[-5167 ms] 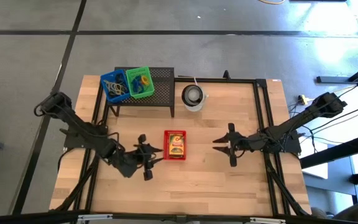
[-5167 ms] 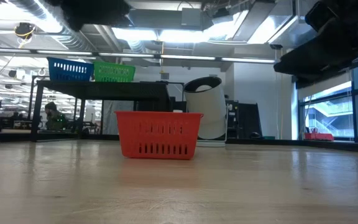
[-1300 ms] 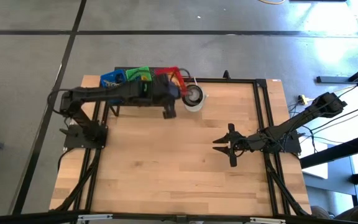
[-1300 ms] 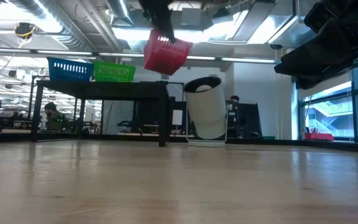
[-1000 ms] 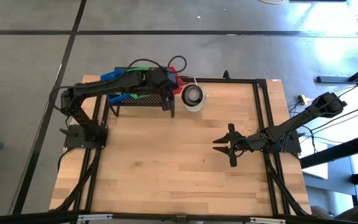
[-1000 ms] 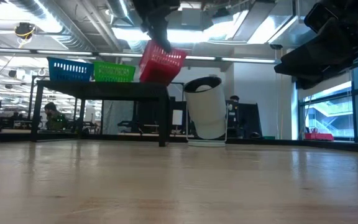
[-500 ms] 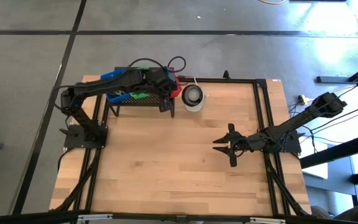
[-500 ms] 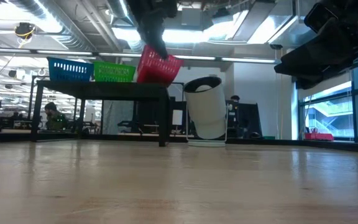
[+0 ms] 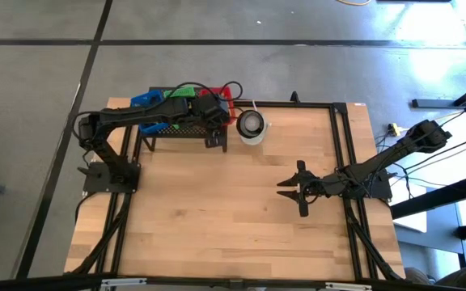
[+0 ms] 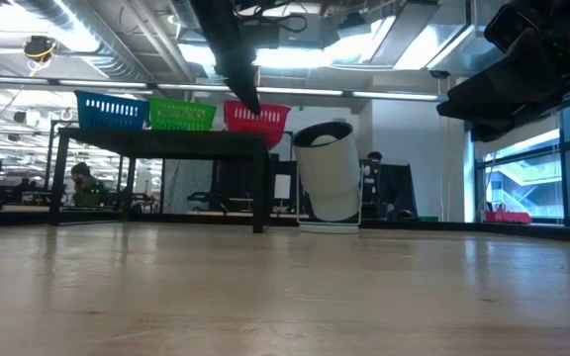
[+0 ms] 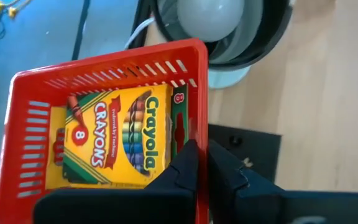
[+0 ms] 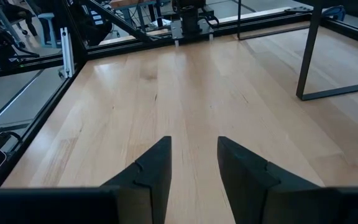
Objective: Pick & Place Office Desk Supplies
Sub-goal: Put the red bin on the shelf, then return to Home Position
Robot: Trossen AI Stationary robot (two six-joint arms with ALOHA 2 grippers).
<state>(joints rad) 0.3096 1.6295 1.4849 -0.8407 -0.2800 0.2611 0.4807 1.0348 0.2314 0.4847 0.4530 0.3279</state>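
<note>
up on the black mesh rack [image 9: 186, 129] at the far left of the table [image 9: 241, 218], the red basket [image 10: 256, 118] sits level at the rack's right end, in line with the green basket [image 10: 182, 115] and the blue basket [image 10: 113, 109] to its left. the left gripper [image 11: 199, 163] has its fingers pinched almost together on the red basket's wall, so the basket lies right at the fingertips, not ahead of them. inside lies a crayon box [image 11: 118, 135], flat, its long axis running along the basket's length. just right of the basket, apart from it, stands the round white container [image 9: 252, 124]. the coming move looks like a release and a lift clear: the fingers need to part across the thin wall and rise without dragging the basket toward the rack edge or the container. the right gripper [image 12: 193, 163] waits well apart, raised over bare wood at the right of the table, jaws partly spread and holding nothing.
</note>
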